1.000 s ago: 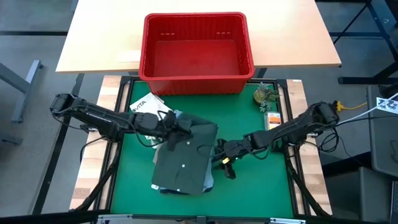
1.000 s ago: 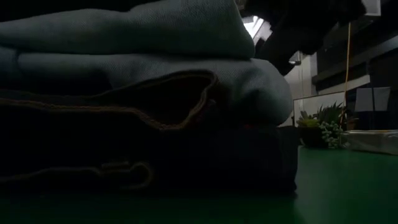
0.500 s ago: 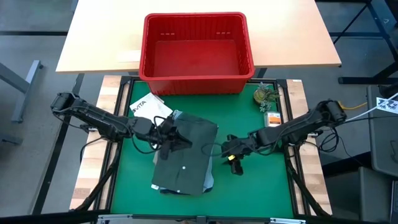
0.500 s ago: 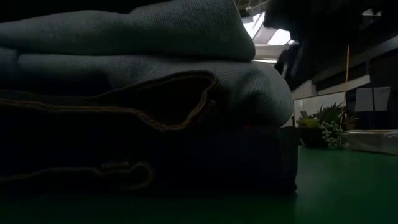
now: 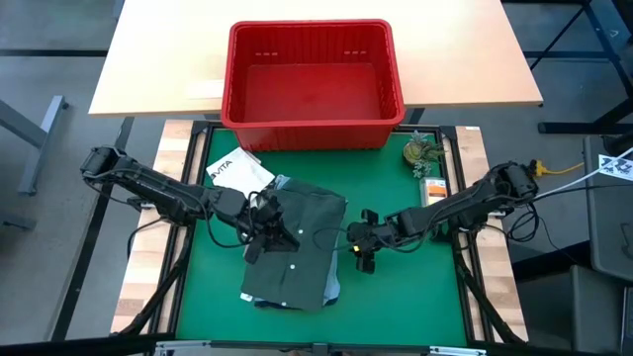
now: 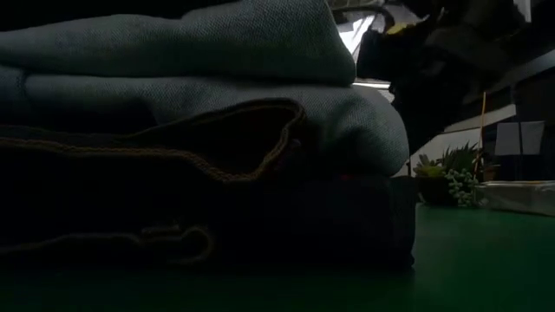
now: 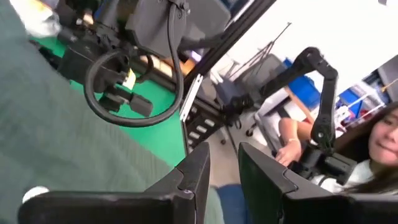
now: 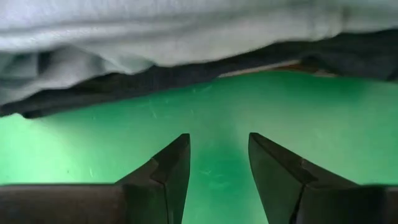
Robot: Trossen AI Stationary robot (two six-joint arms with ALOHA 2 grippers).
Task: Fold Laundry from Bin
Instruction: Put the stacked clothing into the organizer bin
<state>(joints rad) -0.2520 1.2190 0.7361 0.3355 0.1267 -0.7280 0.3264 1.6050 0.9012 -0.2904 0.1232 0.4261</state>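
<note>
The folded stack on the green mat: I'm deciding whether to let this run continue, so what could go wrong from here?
The left gripper sits on the olive shirt topping the stack; pulling away could drag the fold open. The right gripper, fingers open, is low on the mat at the stack's edge; pushing in might snag lower layers and shift the pile.

Red bin (image 5: 313,75), dark olive-green garment (image 5: 297,249), green mat (image 5: 396,287)
</note>
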